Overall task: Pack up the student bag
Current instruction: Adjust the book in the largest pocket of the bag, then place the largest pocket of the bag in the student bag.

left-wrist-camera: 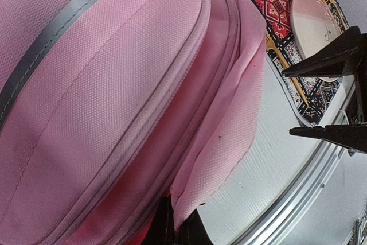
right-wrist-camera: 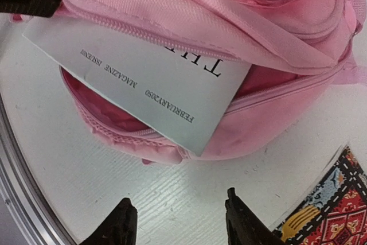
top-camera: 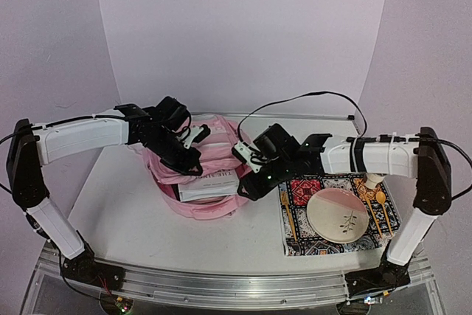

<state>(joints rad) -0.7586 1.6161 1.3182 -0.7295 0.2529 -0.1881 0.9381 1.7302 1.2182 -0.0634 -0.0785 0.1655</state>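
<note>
Nearest to you, on the right, the patterned red and black cloth mat (top-camera: 301, 187) carried a round pink and cream plate (top-camera: 338, 212). Your right gripper (right-wrist-camera: 176, 199) hung over the white table (top-camera: 125, 212) with its jaws apart, holding nothing. Just beyond it, centre-left, lay the large soft pink fabric student bag (top-camera: 220, 142). Its main compartment was open, with a white magazine (right-wrist-camera: 155, 84) halfway inside. Further back, your left gripper (left-wrist-camera: 176, 222) was pinched closed on the bag's upper flap.

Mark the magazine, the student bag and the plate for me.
magazine (right-wrist-camera: 143, 78), right wrist view, on its white cover.
student bag (left-wrist-camera: 114, 119), left wrist view, on its pink front panel.
plate (top-camera: 335, 212), top external view, on its middle.
</note>
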